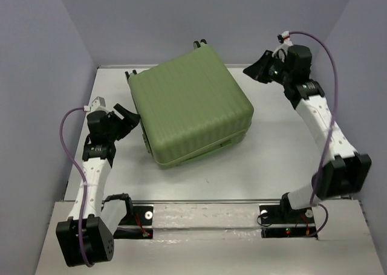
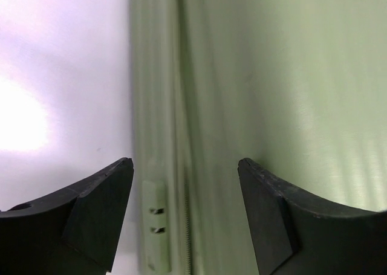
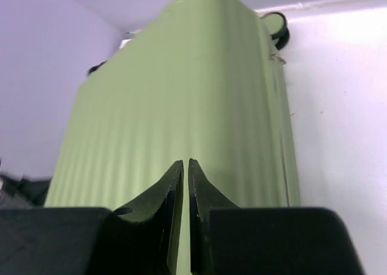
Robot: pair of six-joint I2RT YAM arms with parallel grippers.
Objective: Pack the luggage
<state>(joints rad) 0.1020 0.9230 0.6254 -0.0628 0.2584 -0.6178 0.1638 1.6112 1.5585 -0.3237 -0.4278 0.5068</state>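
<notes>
The closed luggage [image 1: 190, 109] lies flat in the middle of the table [image 1: 272, 160], wheel end toward the far edge, and the left gripper [image 1: 127, 119], fingers apart, faces its left side seam from just beside, while the right gripper [image 1: 259, 68], fingers pressed together, hangs farther off toward the far right corner.

1. The table [image 1: 272, 160] is a pale grey-white, matt surface. In the left wrist view a bright glare lies on it.
2. A back wall [image 1: 199, 21], plain lavender-grey, rises from the table's far edge.
3. A left wall [image 1: 36, 75] of the same colour stands along the table's left side.
4. A right wall [image 1: 366, 51], also lavender-grey, stands along the table's right side.
5. A metal rail [image 1: 205, 201] runs from side to side across the table's near edge.
6. A glossy pale board [image 1: 205, 245] lies on the near side of the rail, beyond the table's near edge.
</notes>
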